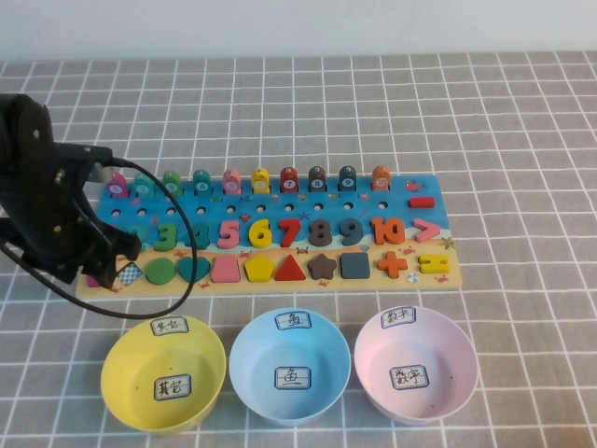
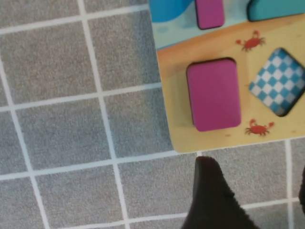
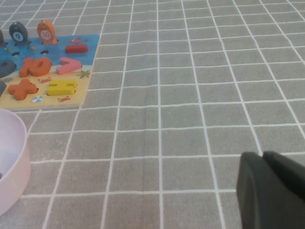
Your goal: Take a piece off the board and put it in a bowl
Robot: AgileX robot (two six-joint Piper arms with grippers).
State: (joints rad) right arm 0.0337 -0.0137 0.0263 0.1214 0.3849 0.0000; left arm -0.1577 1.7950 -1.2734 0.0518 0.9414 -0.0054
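The board lies across the middle of the table; its left end shows in the left wrist view. The magenta-purple piece sits in its slot at the board's near left corner, next to an empty checkered slot. In the high view the piece is mostly hidden under my left gripper. My left gripper is open and empty, just off the board's near edge by the piece. The yellow bowl stands in front of the board at the left. My right gripper is shut and empty, low over bare cloth right of the board.
A light blue bowl and a pink bowl stand right of the yellow one. The pink bowl's rim shows in the right wrist view. A black cable loops from the left arm over the board's left end. Grey checked cloth covers the table.
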